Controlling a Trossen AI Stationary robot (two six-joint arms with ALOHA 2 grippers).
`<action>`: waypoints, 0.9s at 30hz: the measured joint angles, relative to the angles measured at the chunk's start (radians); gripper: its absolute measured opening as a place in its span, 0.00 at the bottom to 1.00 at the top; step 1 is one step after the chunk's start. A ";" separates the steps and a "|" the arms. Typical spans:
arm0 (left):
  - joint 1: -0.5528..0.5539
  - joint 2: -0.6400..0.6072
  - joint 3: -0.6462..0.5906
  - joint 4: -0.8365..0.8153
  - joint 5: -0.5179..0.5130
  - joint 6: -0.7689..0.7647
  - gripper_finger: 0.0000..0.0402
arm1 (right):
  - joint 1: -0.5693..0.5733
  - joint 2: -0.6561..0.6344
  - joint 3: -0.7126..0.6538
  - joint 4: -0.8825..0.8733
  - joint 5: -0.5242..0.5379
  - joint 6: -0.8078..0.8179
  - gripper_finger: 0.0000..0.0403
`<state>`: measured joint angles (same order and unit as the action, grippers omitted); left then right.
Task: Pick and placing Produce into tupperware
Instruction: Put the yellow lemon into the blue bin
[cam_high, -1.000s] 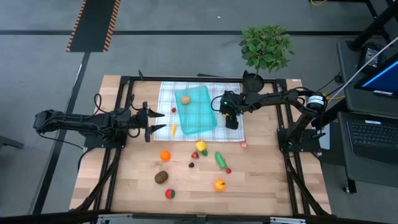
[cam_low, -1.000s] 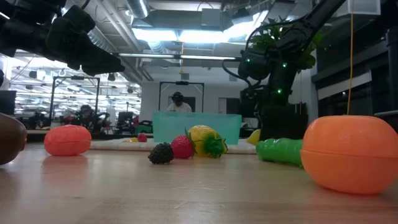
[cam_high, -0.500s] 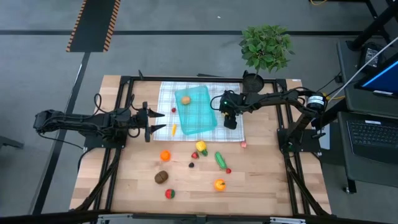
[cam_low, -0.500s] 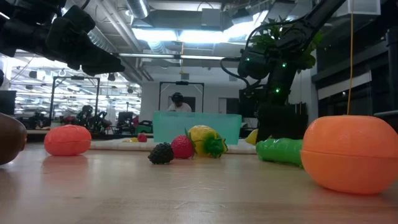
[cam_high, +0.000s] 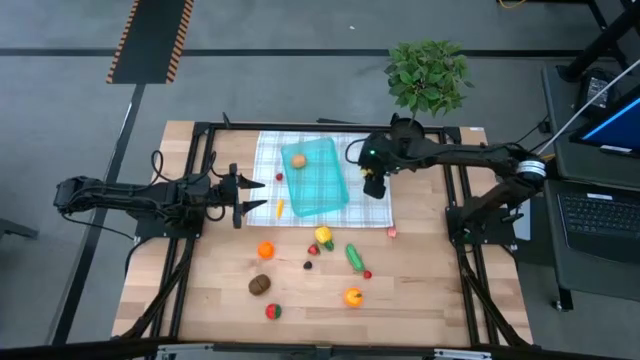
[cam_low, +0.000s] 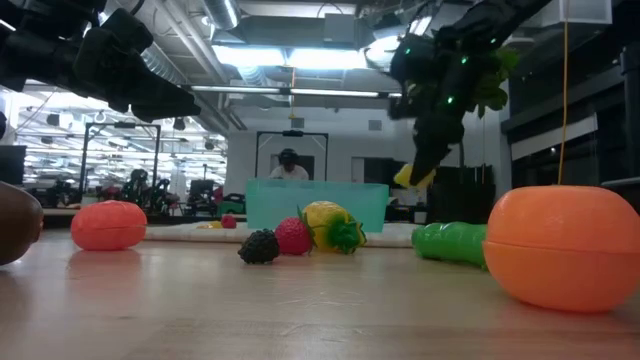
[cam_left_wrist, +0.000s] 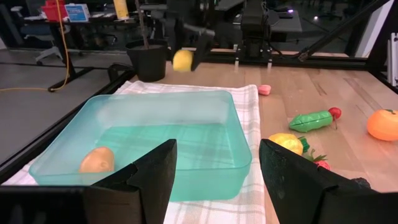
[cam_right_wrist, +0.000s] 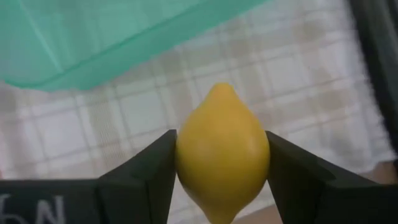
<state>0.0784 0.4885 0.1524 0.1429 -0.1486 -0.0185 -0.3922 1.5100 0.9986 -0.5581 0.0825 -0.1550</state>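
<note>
The right gripper (cam_right_wrist: 221, 180) has its 2 fingers clamped on the flanks of the yellow lemon (cam_right_wrist: 222, 152), holding it in the air above the checked cloth (cam_high: 268, 160), just beside the tupperware (cam_high: 318, 178); lifted like this, it looks ready to clear the container's wall. The tupperware sits on the cloth between the arms, within reach of both, with 1 potato (cam_left_wrist: 96, 159) already inside. The left gripper (cam_high: 246, 198) hovers with its fingers apart and empty, just off the cloth's edge, presumably waiting its turn. A cucumber (cam_high: 353, 256), oranges and berries lie scattered on the wooden table (cam_high: 420, 300), not yet collected.
</note>
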 joint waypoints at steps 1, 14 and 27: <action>0.000 0.000 0.000 0.000 0.000 0.000 0.55 | -0.004 -0.024 -0.013 0.009 -0.001 0.011 0.52; 0.000 0.000 0.000 0.000 0.000 0.000 0.55 | -0.013 -0.299 -0.422 0.566 -0.114 0.119 0.52; 0.000 0.000 0.000 0.000 0.000 0.000 0.55 | -0.013 -0.357 -0.660 1.060 -0.376 0.131 0.52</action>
<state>0.0781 0.4886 0.1524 0.1429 -0.1486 -0.0185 -0.4047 1.1526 0.3384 0.5021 -0.2930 -0.0245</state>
